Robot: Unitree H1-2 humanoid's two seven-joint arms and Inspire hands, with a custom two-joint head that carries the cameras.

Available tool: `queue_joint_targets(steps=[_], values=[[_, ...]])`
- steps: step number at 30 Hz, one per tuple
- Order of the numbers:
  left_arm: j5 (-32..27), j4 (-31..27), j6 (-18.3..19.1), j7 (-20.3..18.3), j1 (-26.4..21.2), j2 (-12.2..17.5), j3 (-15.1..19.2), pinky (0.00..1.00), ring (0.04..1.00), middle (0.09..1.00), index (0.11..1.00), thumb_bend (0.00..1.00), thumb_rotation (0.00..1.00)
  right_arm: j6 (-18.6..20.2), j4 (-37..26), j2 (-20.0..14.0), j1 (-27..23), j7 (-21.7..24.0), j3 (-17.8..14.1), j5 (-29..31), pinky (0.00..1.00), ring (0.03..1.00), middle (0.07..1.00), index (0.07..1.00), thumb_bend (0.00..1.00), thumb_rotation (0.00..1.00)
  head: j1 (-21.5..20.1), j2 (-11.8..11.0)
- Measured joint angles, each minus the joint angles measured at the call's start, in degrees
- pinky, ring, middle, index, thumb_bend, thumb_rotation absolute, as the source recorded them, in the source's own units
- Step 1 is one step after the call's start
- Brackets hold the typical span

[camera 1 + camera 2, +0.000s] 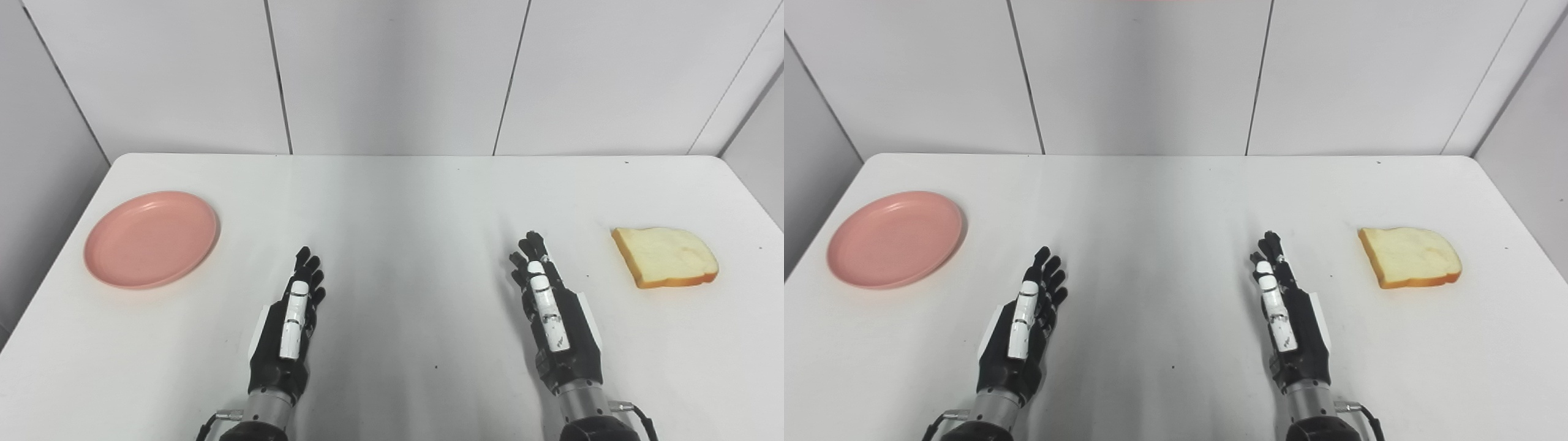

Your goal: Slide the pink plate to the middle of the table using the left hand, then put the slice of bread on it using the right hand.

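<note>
Resting empty-fingered, left robot hand (293, 321) near pink plate (151, 238), right robot hand (551, 315) open, bread slice (666, 256) apart

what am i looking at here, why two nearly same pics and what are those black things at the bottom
Both pictures come from two cameras side by side on a humanoid robot's head, looking down at a white table, so they show one scene from places slightly apart. The black things are its robot hands: the left hand and the right hand, both open, fingers stretched forward, holding nothing. A pink plate lies at the table's left side, empty. A slice of bread lies at the right. Neither hand touches either thing.
</note>
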Motion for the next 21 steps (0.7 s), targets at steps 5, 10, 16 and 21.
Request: queue_joint_targets(steps=[5,10,16,21], values=[[0.0,0.0,-0.1,0.0,0.0,0.1,0.0,1.00,1.000,1.000,1.000,0.61,1.00,0.0,0.1,0.0,0.0,0.0,0.0,0.2,0.99,0.955,0.966,0.958,0.62,0.81,0.0,0.2],[0.0,0.0,-0.2,-0.1,0.0,0.1,0.0,1.00,1.000,1.000,1.000,0.62,1.00,0.0,0.9,0.0,0.0,0.0,0.0,-0.1,0.99,0.959,0.969,0.964,0.61,0.81,0.1,0.2],[0.0,0.0,-0.2,-0.1,0.0,0.1,-0.3,1.00,1.000,1.000,1.000,0.62,1.00,0.0,1.4,0.0,0.0,0.0,0.1,-0.3,0.99,0.962,0.971,0.969,0.60,0.81,0.0,0.2],[0.0,0.0,-0.2,-0.1,0.0,0.2,-0.3,1.00,1.000,1.000,1.000,0.62,1.00,0.0,2.2,-0.1,0.0,0.2,0.1,-0.3,1.00,0.966,0.973,0.968,0.62,0.81,0.1,0.2]])
